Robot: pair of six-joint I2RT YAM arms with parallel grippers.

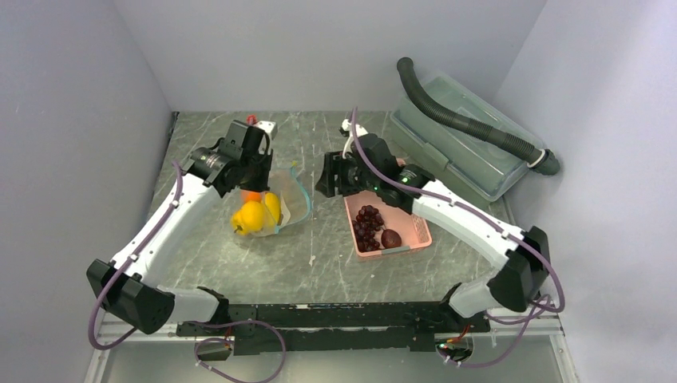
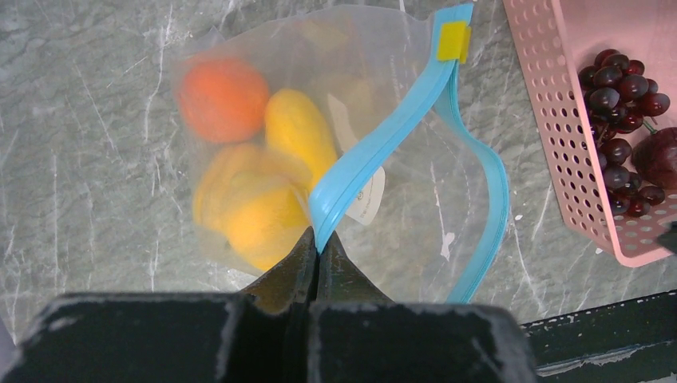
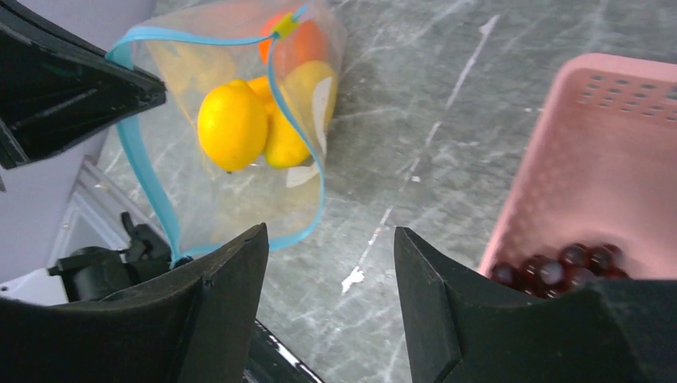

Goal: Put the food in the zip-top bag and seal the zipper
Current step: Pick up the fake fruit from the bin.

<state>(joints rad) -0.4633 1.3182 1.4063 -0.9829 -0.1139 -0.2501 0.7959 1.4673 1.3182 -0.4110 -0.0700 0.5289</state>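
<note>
I have my left gripper (image 2: pixel 318 241) pinched tight on the zipper (image 2: pixel 383 144) of the zip-top bag (image 2: pixel 239 40); my right gripper (image 3: pixel 329 233) gapes empty between bag and pink basket (image 3: pixel 607 136)

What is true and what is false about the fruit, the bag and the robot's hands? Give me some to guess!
1. The grapes sit in the pink basket. True.
2. The orange is in the pink basket. False: it is inside the zip-top bag.
3. The left hand pinches the bag's blue strip. True.
4. The right hand holds a yellow fruit. False: its fingers are apart and nothing is between them.
5. The bag is zipped shut. False: the two sides of the blue strip gape apart, so the mouth is open.
</note>
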